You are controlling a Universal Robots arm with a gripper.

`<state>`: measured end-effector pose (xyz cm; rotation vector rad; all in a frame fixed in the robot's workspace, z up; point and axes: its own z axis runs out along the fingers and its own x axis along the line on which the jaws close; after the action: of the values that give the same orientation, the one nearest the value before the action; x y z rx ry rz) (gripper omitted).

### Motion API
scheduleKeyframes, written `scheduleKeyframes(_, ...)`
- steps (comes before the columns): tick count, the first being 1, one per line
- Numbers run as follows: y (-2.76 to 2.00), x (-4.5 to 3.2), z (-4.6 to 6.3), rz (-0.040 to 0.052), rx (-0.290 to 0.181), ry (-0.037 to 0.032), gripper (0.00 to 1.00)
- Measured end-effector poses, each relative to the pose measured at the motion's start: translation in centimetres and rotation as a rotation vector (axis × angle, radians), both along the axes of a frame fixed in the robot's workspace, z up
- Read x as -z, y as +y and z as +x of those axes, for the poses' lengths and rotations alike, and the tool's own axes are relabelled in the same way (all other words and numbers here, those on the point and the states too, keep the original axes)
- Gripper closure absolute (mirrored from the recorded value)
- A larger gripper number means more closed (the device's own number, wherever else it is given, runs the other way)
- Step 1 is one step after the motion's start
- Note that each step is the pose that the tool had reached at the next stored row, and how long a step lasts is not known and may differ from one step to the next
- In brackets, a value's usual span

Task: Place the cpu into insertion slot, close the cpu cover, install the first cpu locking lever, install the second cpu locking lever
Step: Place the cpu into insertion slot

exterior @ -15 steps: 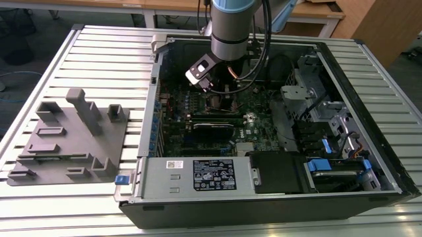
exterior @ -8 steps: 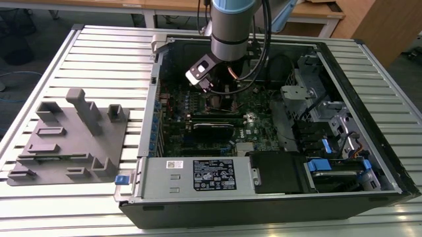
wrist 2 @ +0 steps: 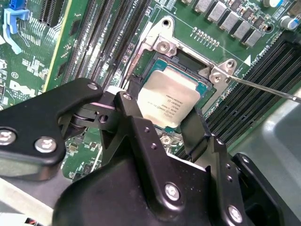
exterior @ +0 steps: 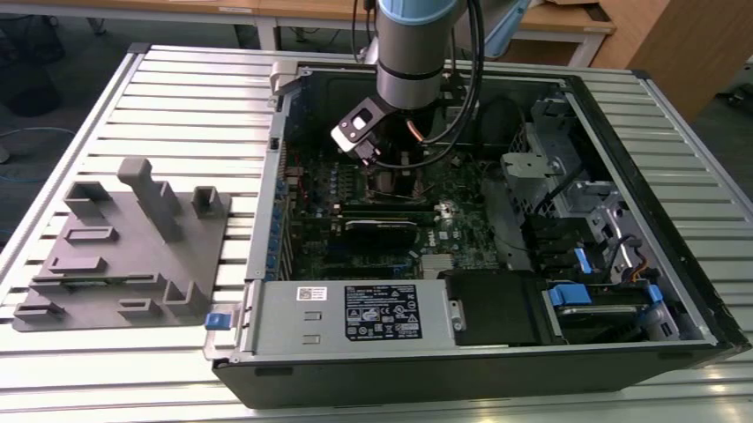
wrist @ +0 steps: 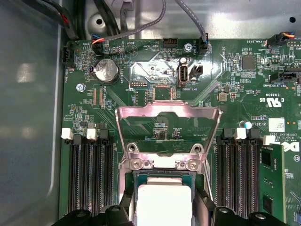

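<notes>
A ribbed metal counter [exterior: 176, 97] is standing on a grey floor [exterior: 729, 123], with wooden desks [exterior: 565, 22] sitting behind it.

- Black label [exterior: 382, 311], white print and symbols in several lines: on the silver power supply housing [exterior: 282, 317], exterior view.
- White sticker [exterior: 309, 293], small dark print: same housing, just beside the black label.
- cpu [wrist 2: 169, 101]: about 5 lines of fine dark print on its metal top, second wrist view.
- Motherboard [wrist: 225, 75]: white lettering beside connectors and chips, first wrist view.
- Barcode sticker [wrist: 277, 125], white: on the motherboard.
- White triangle mark [wrist 2: 248, 60]: on the board, near 1 socket corner.
</notes>
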<state>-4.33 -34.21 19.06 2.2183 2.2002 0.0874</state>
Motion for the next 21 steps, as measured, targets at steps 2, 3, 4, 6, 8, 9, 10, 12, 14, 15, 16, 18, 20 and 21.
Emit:
scheduleKeyframes(2, 0.0, -0.1, 0.0, 0.0, 0.0, 0.0, 0.39)
scheduleKeyframes(3, 0.0, -0.23, 0.0, 0.0001, 0.0, -0.0001, 0.39)
scheduleKeyframes(4, 0.0, -0.4, 0.0, 0.0001, 0.0, -0.0001, 0.39)
scheduleKeyframes(6, 0.0, -0.8, 0.0, 0.0, 0.0, 0.0, 0.39)
scheduleKeyframes(8, 0.0, -1.21, 0.0, 0.0, 0.0, -0.0001, 0.39)
scheduleKeyframes(9, 0.0, -1.4, 0.0, 0.0001, 0.0, -0.0001, 0.39)
scheduleKeyframes(10, 0.0, -1.59, 0.0, 0.0, 0.0, -0.0001, 0.39)
scheduleKeyframes(12, 0.0, -1.7, 0.0, 0.0002, 0.0, -0.0002, 0.39)
scheduleKeyframes(14, 0.0, -1.7, 0.0, 0.0003, 0.0, -0.0002, 0.39)
scheduleKeyframes(15, 0.0, -1.71, 0.0, 0.0002, 0.0, -0.0002, 0.39)
scheduleKeyframes(16, 0.0, -1.72, 0.0, 0.0001, 0.0, -0.0001, 0.39)
scheduleKeyframes(18, 0.0, -1.73, 0.0, 0.0001, 0.0, -0.0001, 0.41)
scheduleKeyframes(20, 0.0, -1.74, 0.0, 0.0001, 0.0, -0.0001, 0.47)
scheduleKeyframes(21, 0.0, -1.74, 0.0, 0.0001, 0.0, -0.0001, 0.47)
